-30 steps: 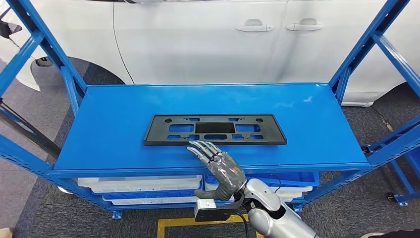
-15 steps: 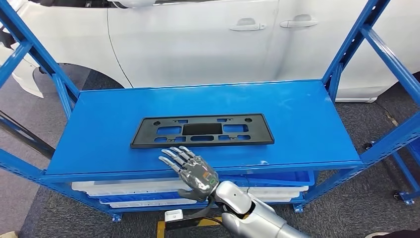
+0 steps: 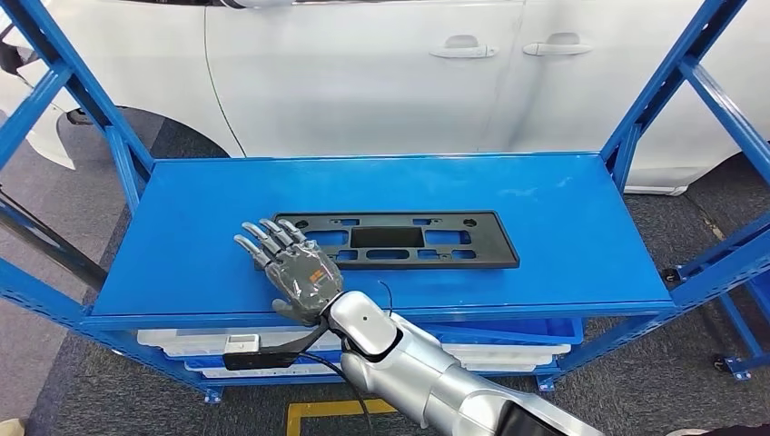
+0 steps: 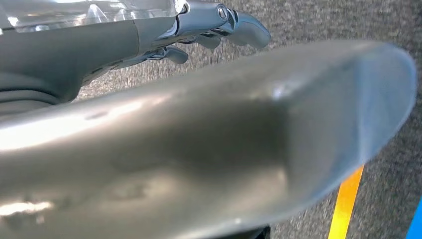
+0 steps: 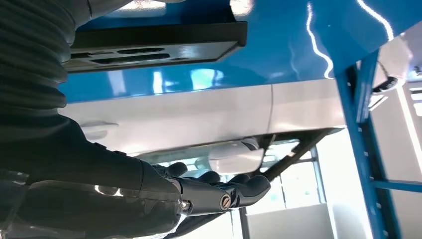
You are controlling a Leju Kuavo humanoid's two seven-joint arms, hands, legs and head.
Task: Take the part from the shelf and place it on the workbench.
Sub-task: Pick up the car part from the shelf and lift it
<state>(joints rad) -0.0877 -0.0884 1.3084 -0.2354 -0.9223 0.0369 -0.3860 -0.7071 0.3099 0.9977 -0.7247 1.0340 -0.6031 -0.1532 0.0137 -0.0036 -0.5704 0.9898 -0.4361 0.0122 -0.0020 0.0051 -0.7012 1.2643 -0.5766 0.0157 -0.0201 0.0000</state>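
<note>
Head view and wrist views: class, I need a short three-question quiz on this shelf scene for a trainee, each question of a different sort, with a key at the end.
1. True or false: the right hand grips the black part.
2. Multiple choice: what stands behind the blue shelf? A) a white car B) a brick wall C) a green forklift
3. Fill in: the right hand's spread fingers are at the part's ____ end, as the head view shows it.

Key
1. False: its fingers are spread above the shelf top, holding nothing.
2. A
3. left
</note>
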